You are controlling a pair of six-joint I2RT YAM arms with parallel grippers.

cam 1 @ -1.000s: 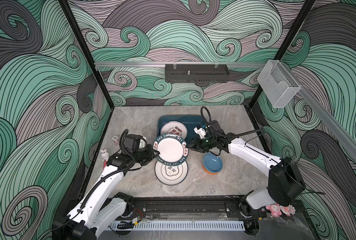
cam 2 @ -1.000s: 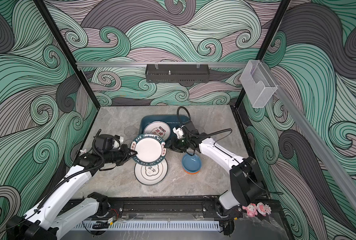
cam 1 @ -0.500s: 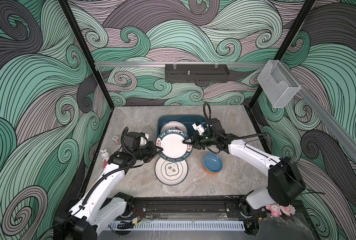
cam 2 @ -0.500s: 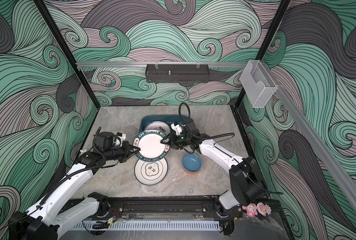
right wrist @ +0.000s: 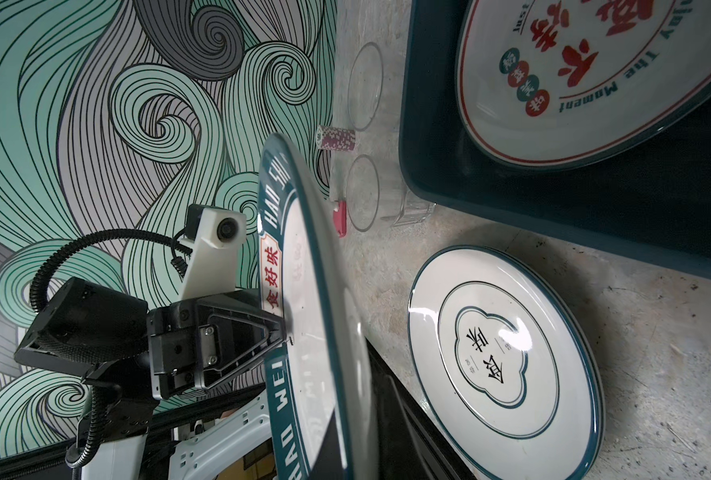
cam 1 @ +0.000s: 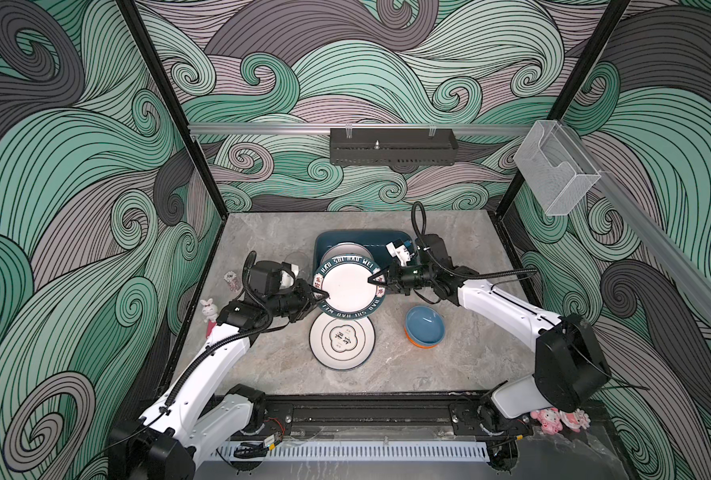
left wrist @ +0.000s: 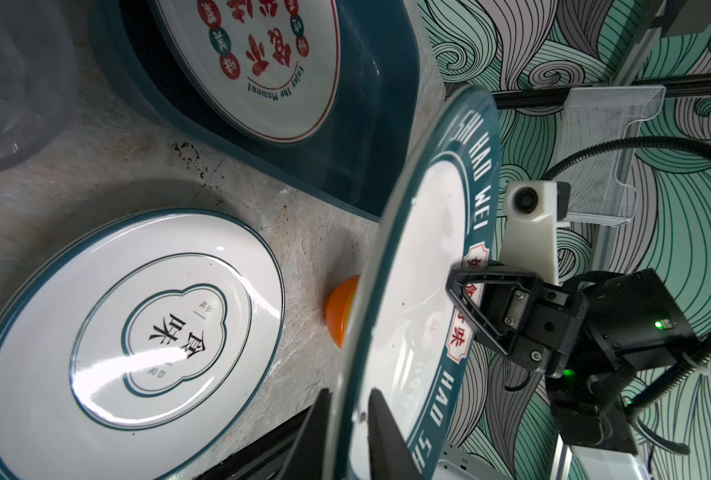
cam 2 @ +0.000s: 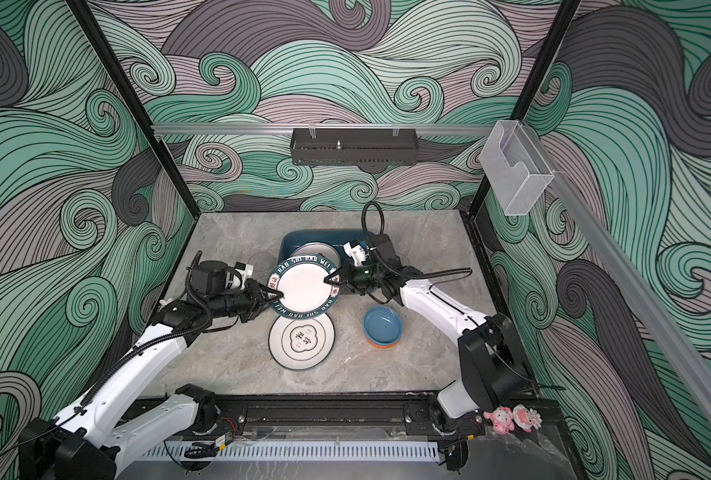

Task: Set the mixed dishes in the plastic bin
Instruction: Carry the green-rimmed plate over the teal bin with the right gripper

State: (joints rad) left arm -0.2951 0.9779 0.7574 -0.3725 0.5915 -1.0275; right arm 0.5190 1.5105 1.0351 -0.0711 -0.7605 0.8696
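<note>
Two pincers meet on one held plate (cam 1: 347,289), a white disc with a lettered teal rim, raised roughly level above the table (cam 1: 262,361) just in front of the bin (cam 1: 345,237). My right pincer (cam 1: 373,280) is closed tight on the rim on the side toward my right arm. My left pincer (cam 1: 324,296) straddles the opposite rim with one finger on each face, and I cannot tell whether it is pinching or loose. I judge this to be a handover from left to right. To do it well, the right grip should bear the whole weight before the left slides off. The left should draw straight back along the plate's plane so that no finger drags the rim. The right can then carry the plate over and lower it onto the bin plate (cam 1: 345,250), which lies flat inside. Edges to mind: the bin's near wall sits under the held plate's far rim, and a lower plate (cam 1: 342,340) lies on the table beneath its near rim. Stacked bowls (cam 1: 424,326) sit near my right forearm, and clear tumblers (right wrist: 362,191) sit just beside the bin on my left. Open table lies in front of the lower plate and at the back left corner.
</note>
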